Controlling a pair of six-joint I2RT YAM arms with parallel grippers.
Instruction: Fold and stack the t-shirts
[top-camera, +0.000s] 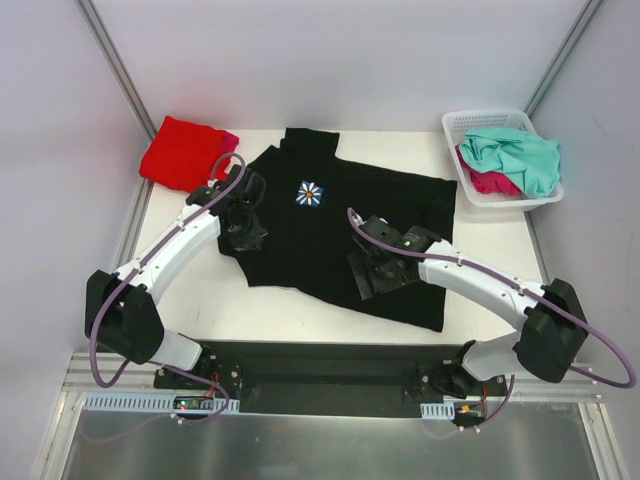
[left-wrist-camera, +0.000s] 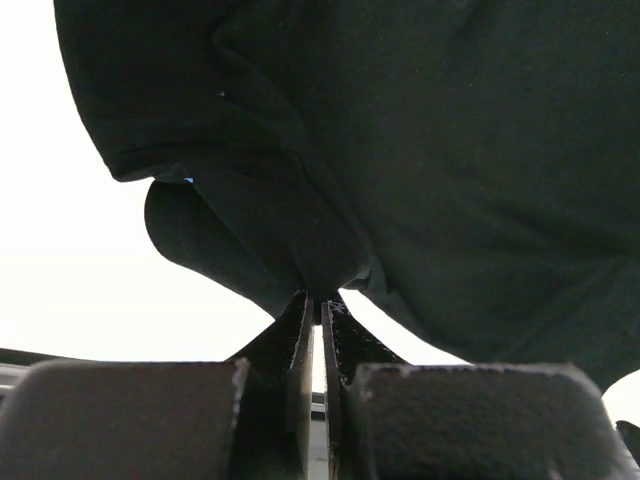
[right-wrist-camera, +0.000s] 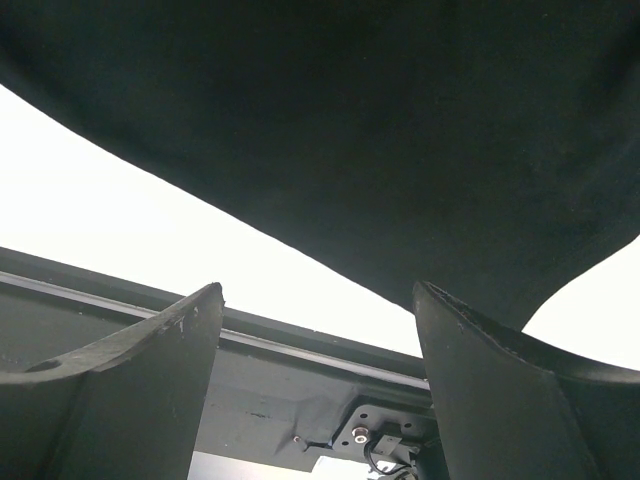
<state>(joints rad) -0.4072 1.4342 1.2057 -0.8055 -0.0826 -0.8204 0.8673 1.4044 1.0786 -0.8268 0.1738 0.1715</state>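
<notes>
The large black t-shirt (top-camera: 340, 230) with a white daisy print (top-camera: 310, 194) lies spread across the table. My left gripper (top-camera: 247, 236) sits at the shirt's left edge, shut on a pinched fold of the black cloth (left-wrist-camera: 300, 230), which bunches up right at the fingertips (left-wrist-camera: 322, 300). My right gripper (top-camera: 368, 276) hovers over the shirt's lower right part, open, with nothing between its fingers (right-wrist-camera: 318, 290); black fabric (right-wrist-camera: 350, 120) fills the view beyond them. A folded red t-shirt (top-camera: 180, 150) lies at the back left with a magenta one (top-camera: 230, 140) showing under it.
A white lattice basket (top-camera: 480, 121) stands at the back right, holding a crumpled teal shirt (top-camera: 520, 155) and a magenta one (top-camera: 490, 184). White walls close in the table on three sides. The black base rail (top-camera: 320, 365) runs along the near edge.
</notes>
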